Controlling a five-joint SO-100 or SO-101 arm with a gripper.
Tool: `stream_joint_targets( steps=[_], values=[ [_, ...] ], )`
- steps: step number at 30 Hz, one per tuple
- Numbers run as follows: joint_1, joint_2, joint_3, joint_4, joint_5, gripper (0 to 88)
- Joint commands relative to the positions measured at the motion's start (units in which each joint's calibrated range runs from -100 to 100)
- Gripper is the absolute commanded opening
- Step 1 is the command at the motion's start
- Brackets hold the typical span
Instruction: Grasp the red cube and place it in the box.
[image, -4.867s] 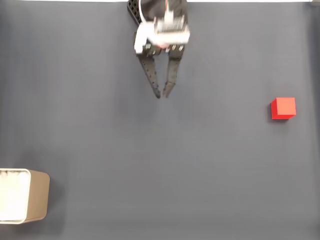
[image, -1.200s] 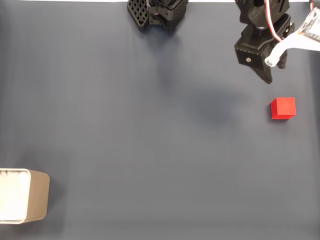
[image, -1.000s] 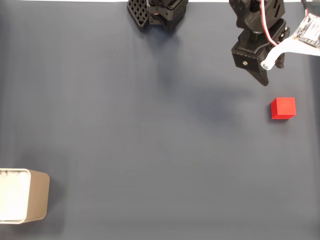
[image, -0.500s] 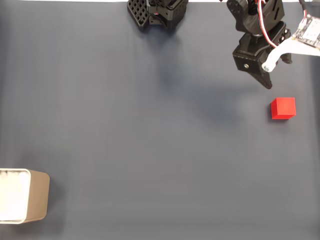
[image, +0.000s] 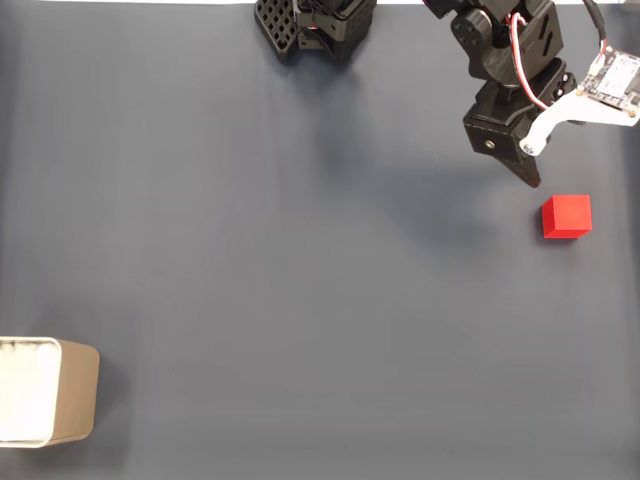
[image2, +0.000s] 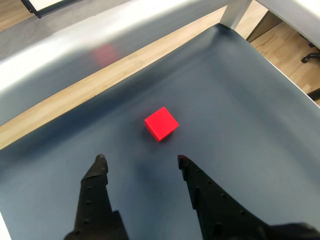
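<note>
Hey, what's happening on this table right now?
A robot arm's gripper hangs with its jaws open, aimed at the red cube, which sits untouched on the dark mat. Nothing is grasped yet. In the fixed view the beige box waits far off at the lower left corner.
</note>
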Motion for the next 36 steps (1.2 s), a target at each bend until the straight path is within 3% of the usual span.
stream_joint_targets(
  steps=[1,36],
  values=[
    [0.4,0.8,-0.4,-2.7,-0.8,34.1],
    [2.6,14.5,-2.1,-13.8,-1.5,35.5]
  ],
)
